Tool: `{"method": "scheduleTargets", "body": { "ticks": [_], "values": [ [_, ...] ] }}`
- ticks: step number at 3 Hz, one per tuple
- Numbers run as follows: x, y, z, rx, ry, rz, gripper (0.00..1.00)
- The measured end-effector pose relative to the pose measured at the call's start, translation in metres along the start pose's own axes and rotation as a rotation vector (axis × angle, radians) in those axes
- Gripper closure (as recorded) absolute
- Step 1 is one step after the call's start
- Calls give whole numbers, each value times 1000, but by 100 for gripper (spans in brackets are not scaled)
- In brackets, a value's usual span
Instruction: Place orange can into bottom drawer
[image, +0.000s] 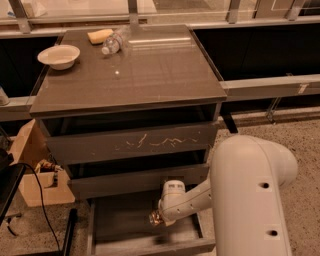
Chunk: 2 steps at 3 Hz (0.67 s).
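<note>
The bottom drawer (125, 232) is pulled open at the foot of the cabinet, showing its flat grey floor. My white arm reaches down into it from the right. The gripper (159, 216) hangs over the right half of the drawer floor. At its tip sits the orange can (154, 217), only a small orange and gold patch of it visible, held just above the floor. The rest of the can is hidden behind the wrist.
The middle drawer (135, 181) and the scratched upper drawer (135, 142) stand slightly ajar above. On the cabinet top are a white bowl (59, 55), a clear water bottle (112, 43) and a yellow sponge (99, 35). A cardboard box (35, 170) and a cable sit at the left.
</note>
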<state>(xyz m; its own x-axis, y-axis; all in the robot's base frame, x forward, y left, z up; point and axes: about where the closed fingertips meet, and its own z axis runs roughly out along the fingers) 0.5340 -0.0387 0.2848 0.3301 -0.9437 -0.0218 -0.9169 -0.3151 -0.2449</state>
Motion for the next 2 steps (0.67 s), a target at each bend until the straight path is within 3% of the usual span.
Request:
{"method": "scheduleTargets", "body": {
  "ticks": [2],
  "values": [
    [29, 4, 63, -100, 21, 109, 100]
  ]
}}
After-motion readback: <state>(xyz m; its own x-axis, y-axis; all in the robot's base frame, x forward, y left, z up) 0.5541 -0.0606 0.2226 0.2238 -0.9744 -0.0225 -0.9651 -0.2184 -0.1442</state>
